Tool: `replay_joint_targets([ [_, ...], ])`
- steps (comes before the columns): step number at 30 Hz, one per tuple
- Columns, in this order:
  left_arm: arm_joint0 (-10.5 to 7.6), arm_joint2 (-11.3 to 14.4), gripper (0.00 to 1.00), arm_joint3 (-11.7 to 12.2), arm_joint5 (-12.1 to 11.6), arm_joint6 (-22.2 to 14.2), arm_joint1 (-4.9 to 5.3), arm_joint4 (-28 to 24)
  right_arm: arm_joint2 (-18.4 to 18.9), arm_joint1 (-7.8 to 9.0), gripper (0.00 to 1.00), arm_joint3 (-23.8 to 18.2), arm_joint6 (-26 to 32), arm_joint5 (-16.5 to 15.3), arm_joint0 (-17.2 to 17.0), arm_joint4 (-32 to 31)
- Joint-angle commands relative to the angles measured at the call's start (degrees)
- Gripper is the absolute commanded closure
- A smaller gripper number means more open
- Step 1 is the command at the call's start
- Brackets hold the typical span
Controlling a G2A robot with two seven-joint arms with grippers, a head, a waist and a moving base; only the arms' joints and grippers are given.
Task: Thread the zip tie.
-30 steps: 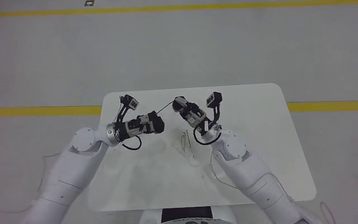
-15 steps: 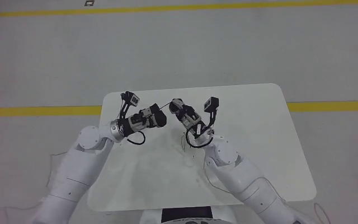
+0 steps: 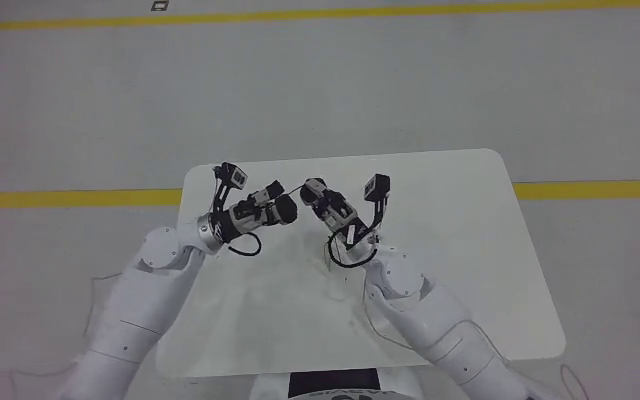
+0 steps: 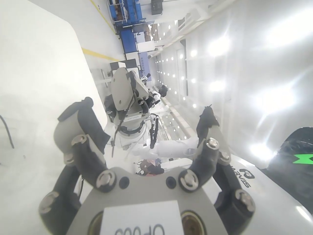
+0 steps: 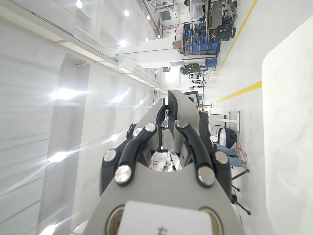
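two hands meet above the white bench with rounded corners [image 3: 470, 200], over its far left part. they are near the bench's far edge and a little in from its left edge. the bench's right edge and near edge both lie well apart from them, so the broad stretch of bench top lies toward those sides.

the right hand [image 3: 308, 188] has its fingers drawn narrow, with barely a slit between the pads in the right wrist view. it pinches the thin black zip tie [image 3: 296, 190], which is held up off the bench. the zip tie's free length runs from that hand toward the left hand [image 3: 287, 208].

the left hand is spread wide, its two dark-padded fingers [image 4: 84, 123] far apart and gripping nothing. it sits just beside the right hand and faces it, with the zip tie crossing the small gap between them.

a dark curved strand [image 4: 8, 133] lies on the bench at the margin of the left wrist view, and i cannot tell what it is. a yellow floor stripe [image 3: 80, 198] runs past the bench on either side, level with its far part, and a second yellow stripe [image 3: 300, 17] lies well beyond the bench's far edge.
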Motion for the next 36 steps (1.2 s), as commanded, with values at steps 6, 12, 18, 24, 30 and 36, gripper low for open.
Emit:
replay_joint_targets([
  [6, 0.21, 0.4, 0.0, -0.7, 0.2, 1.4, -0.08, 0.4, 0.4, 0.04, 1.0, -0.3, -0.9, 1.0, -0.4, -2.8],
  [12, 0.3, -0.1, 0.0, -0.9, 0.0, 0.6, 0.06, 0.5, 1.1, -0.01, 1.0, -1.0, -1.5, 1.8, -1.0, -6.7],
  [18, 0.48, -0.3, 0.35, -1.4, 0.0, 0.8, 0.12, 1.2, 2.1, 0.1, 1.0, -1.8, -1.2, 3.3, -1.5, -10.7],
  [24, 0.49, -0.2, 0.51, -1.2, 0.0, 0.9, 0.11, 1.6, 2.7, 0.1, 1.0, -2.4, -0.3, 3.9, -2.2, -12.7],
  [30, 0.36, 0.2, 0.54, -0.8, 0.2, 1.0, 0.1, 1.8, 3.0, -0.03, 1.0, -2.7, 0.4, 3.4, -2.6, -13.4],
  [36, 0.43, 0.2, 0.6, -0.9, 0.5, 1.3, 0.15, 2.0, 3.5, -0.03, 1.0, -3.2, 1.3, 3.1, -3.2, -14.9],
])
